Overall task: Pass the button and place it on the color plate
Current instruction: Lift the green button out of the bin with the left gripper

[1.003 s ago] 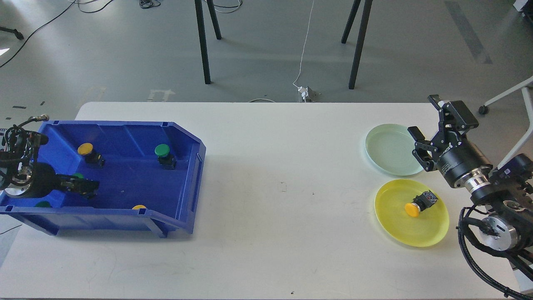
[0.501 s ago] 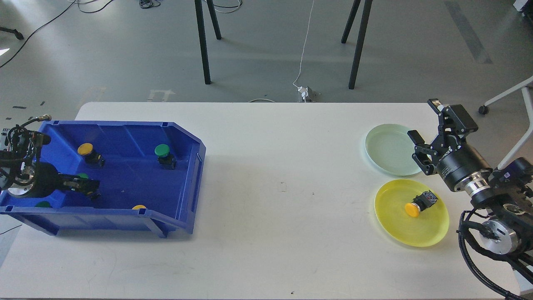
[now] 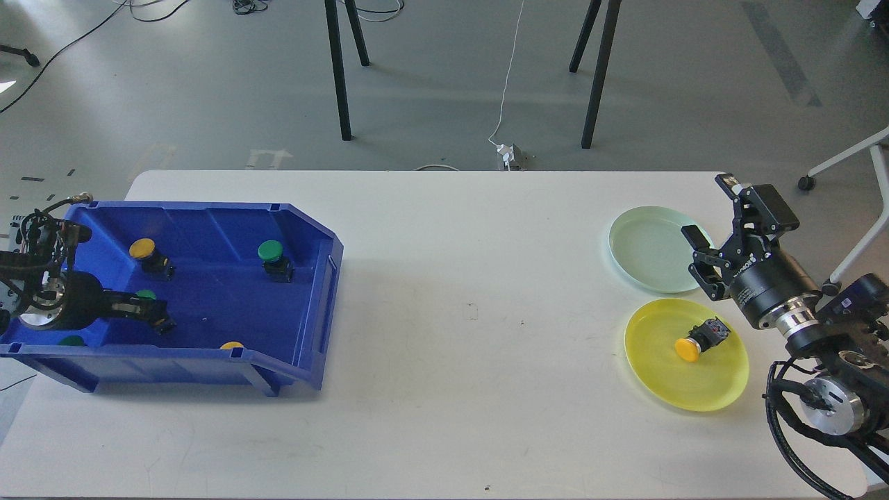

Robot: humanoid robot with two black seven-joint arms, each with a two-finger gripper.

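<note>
A blue bin [image 3: 312, 292] at the left holds several buttons: a yellow one [image 3: 143, 248], a green one [image 3: 270, 251], a yellow one [image 3: 231, 344] half hidden by the front wall, and a green one [image 3: 70, 340] at the left corner. My left gripper [image 3: 154, 316] is low inside the bin and looks shut on another green button [image 3: 146, 295]. At the right, a yellow button [image 3: 688, 349] lies on its side on the yellow plate [image 3: 694, 392]. The pale green plate [image 3: 642, 246] is bare. My right gripper [image 3: 710, 208] is open and empty above that plate's right edge.
The white table [image 3: 472, 312] stretches between the bin and the plates. The right arm's thick joints [image 3: 826, 389] hang over the table's right edge by the yellow plate. Black stand legs [image 3: 338, 69] and a white cable are on the floor behind the table.
My left gripper has shifted a little right inside the bin, and the green button at it has moved along. My right gripper has drifted slightly right and down, staying open.
</note>
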